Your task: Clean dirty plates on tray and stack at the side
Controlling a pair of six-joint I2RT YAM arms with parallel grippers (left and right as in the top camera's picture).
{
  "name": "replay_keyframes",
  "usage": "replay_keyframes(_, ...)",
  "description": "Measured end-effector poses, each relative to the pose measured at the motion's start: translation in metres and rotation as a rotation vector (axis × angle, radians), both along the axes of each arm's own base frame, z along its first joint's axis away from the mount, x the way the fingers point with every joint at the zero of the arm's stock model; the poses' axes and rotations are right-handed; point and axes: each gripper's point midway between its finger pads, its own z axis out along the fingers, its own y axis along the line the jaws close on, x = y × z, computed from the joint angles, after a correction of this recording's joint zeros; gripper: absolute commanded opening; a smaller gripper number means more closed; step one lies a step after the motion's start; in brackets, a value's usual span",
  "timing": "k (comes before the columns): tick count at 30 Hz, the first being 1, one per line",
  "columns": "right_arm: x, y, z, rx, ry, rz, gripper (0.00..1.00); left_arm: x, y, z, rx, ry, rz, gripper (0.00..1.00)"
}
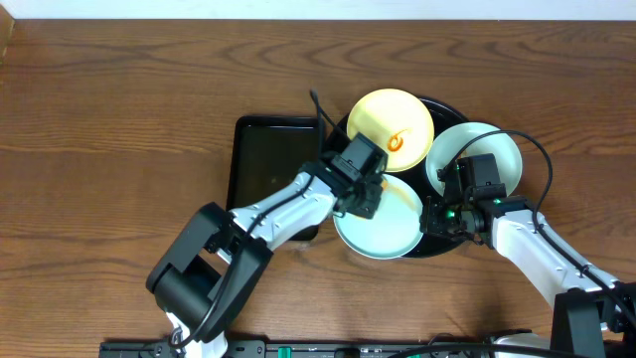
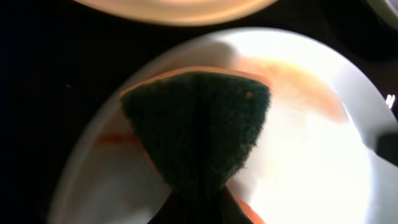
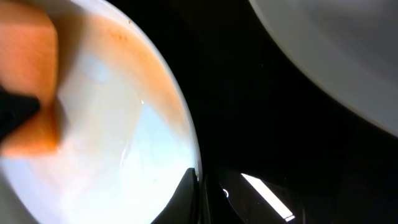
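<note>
Only close up shows the green sponge (image 2: 199, 124) pinched by the left gripper (image 1: 367, 195) on the smeared plate (image 2: 311, 168); right gripper (image 1: 438, 214) hold unclear.

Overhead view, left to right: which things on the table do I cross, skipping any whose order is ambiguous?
rectangular black tray → pale yellow plate with an orange smear → pale blue-white plate at far right. The front plate is omitted; it shares the yellow one's span.
</note>
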Motion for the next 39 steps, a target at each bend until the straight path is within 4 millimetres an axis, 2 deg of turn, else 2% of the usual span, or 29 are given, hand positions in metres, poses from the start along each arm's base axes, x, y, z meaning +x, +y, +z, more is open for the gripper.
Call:
replay_keyframes(9, -0.001, 0.001, 0.000, 0.004, 0.002, 0.001, 0.01, 0.030, 0.020, 0.002, -0.032, -0.008, 0.134, 0.08)
replay_keyframes(17, -0.001, 0.001, 0.000, 0.008, 0.003, 0.003, 0.01, 0.043, 0.016, 0.013, -0.092, -0.027, 0.219, 0.08)
replay_keyframes(23, -0.002, 0.000, -0.001, -0.002, 0.008, 0.002, 0.02, 0.056, 0.027, 0.046, -0.128, -0.090, 0.267, 0.08)
replay_keyframes(25, -0.002, 0.000, -0.001, -0.003, 0.008, 0.003, 0.12, 0.059, 0.036, 0.057, -0.127, -0.113, 0.290, 0.08)
replay_keyframes(28, -0.004, -0.001, -0.001, -0.006, 0.015, 0.002, 0.28, 0.060, 0.057, 0.061, -0.080, -0.110, 0.335, 0.09)
replay_keyframes(35, -0.004, -0.001, -0.001, -0.007, 0.013, 0.009, 0.35, 0.058, 0.109, 0.046, 0.036, -0.039, 0.443, 0.09)
replay_keyframes(39, -0.006, -0.001, -0.002, -0.008, 0.021, 0.010, 0.33, 0.062, 0.131, 0.043, 0.062, -0.021, 0.498, 0.09)
